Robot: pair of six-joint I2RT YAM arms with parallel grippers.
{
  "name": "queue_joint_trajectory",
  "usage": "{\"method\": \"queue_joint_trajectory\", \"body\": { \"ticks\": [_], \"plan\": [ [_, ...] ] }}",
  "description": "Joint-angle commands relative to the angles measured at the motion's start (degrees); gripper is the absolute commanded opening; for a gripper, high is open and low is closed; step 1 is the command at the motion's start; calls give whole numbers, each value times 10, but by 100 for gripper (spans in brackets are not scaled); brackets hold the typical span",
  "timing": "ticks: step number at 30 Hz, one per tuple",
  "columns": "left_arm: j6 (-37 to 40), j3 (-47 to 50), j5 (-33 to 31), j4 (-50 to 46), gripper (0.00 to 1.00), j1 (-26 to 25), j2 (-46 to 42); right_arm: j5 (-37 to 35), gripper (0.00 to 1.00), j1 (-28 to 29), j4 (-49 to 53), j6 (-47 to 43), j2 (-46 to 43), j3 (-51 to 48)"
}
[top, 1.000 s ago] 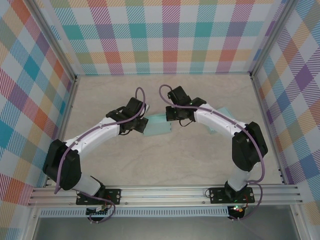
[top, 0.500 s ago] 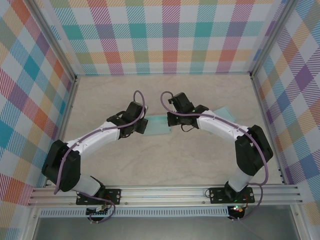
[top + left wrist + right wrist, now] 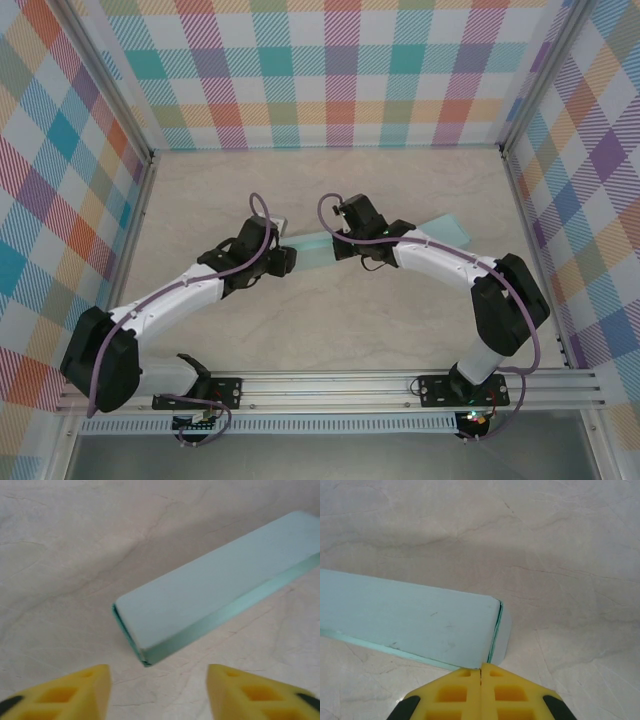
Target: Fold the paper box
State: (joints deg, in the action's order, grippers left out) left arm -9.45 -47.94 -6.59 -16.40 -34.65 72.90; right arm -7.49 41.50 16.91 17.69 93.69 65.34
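Note:
The paper box [image 3: 215, 592] is a long, flat, pale teal sleeve lying on the table, its near end [image 3: 131, 639] facing my left gripper [image 3: 157, 700]. That gripper is open, yellow fingers [image 3: 75, 695] apart, a short way back from the box and holding nothing. In the right wrist view the box [image 3: 410, 620] ends in a rounded flap [image 3: 504, 635] lying flat on the table. My right gripper [image 3: 481, 670] is shut, with its tips against the box's edge beside the flap. From above, the left gripper [image 3: 284, 258] and right gripper [image 3: 336, 247] flank the box [image 3: 312, 243].
A separate teal piece lies to the right beyond the right arm's forearm. Plaid walls and metal posts [image 3: 152, 160] close the table on three sides. Bare tabletop [image 3: 330, 320] lies between the grippers and the arm bases.
My left gripper has opened and drawn back down-left off the box. The box now lies narrower and more slanted. The right gripper stays shut and has shifted slightly down.

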Motion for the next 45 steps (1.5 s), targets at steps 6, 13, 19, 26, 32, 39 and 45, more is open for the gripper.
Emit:
{"method": "queue_joint_trajectory", "body": {
  "ticks": [6,13,19,26,32,39,45],
  "plan": [
    [-105,-10,-40,-35,95,-5,-69,-7,0,14,24,-12,6,0],
    [-192,-42,-108,-43,93,-4,-14,-14,0,19,29,-13,4,0],
    [-210,-45,-120,-11,83,-4,55,-14,0,20,27,-13,3,0],
    [-233,-12,-117,21,75,-4,87,-11,1,20,21,-1,4,-5],
    [-254,33,-116,37,67,-4,88,-3,25,20,23,11,-10,-1],
    [-261,46,-111,40,66,-5,94,2,58,14,42,47,-31,27],
    [-258,46,-114,37,65,-5,92,36,65,-15,47,86,-14,62]
  ]
}}
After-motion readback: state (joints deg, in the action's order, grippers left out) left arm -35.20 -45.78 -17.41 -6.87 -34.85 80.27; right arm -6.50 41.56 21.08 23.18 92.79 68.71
